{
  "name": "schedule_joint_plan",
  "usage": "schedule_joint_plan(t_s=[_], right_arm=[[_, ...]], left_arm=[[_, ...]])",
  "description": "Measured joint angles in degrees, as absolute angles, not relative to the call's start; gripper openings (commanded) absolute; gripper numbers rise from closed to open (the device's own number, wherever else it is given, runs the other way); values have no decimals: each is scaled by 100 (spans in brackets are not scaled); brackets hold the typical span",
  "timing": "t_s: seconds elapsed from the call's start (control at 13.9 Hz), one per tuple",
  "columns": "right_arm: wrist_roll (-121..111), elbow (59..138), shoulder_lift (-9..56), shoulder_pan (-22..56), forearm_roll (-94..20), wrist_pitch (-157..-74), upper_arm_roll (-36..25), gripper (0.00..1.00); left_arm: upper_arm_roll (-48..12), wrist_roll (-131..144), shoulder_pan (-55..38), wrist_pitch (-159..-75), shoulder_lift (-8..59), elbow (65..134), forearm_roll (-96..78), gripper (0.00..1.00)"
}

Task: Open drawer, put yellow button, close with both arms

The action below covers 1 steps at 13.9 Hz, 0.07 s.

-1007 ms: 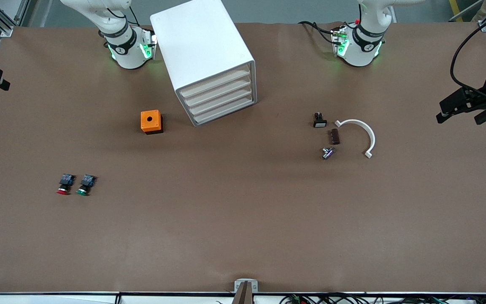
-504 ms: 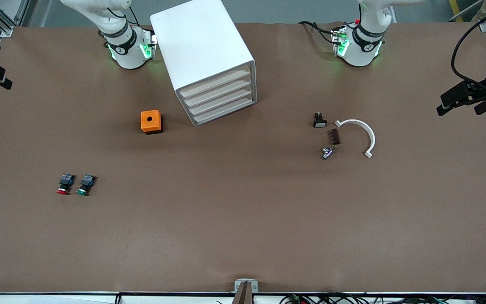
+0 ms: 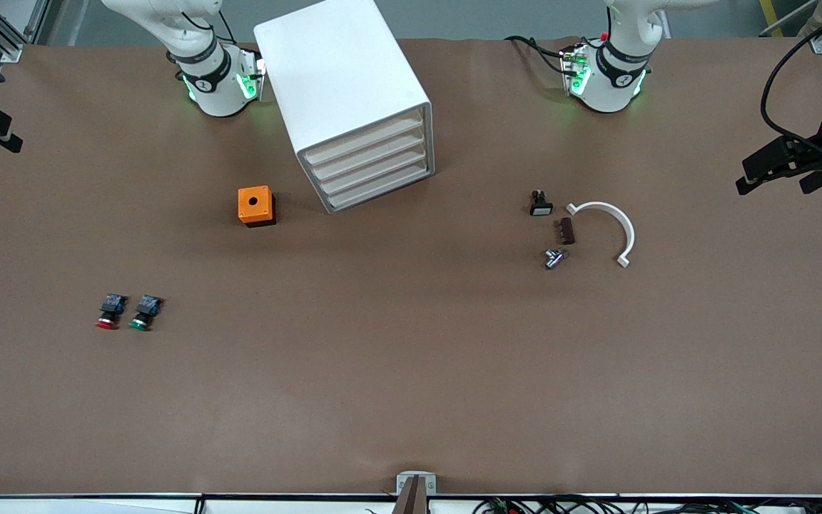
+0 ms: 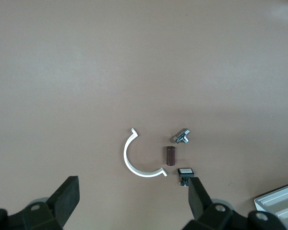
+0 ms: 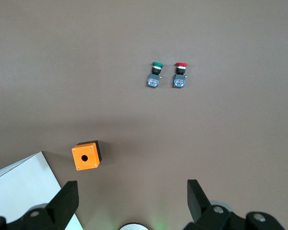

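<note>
brown table (image 3: 411, 371), both tools raised, open

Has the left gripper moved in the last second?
Yes, slightly. In the front view the left gripper, open and up at the left arm's end of the table, has drifted up the view, away from the fixed white curved bracket.

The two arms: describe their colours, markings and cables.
Both arms are glossy white with dark joint rings and green lights at their bases. Black cables trail by the left arm's base, and one loops to the black left end effector. The right end effector has black fingers.
</note>
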State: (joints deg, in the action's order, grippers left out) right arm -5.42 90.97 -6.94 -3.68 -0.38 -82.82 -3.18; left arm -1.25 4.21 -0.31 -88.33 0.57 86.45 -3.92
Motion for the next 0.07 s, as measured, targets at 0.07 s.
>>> schedule_joint_plan(t_s=[0.07], right_arm=[[-542,9097,-696,-367,-36,-8290,-320,100]], left_arm=[[-125,421,-31,-8821,58,8645,-392,100]])
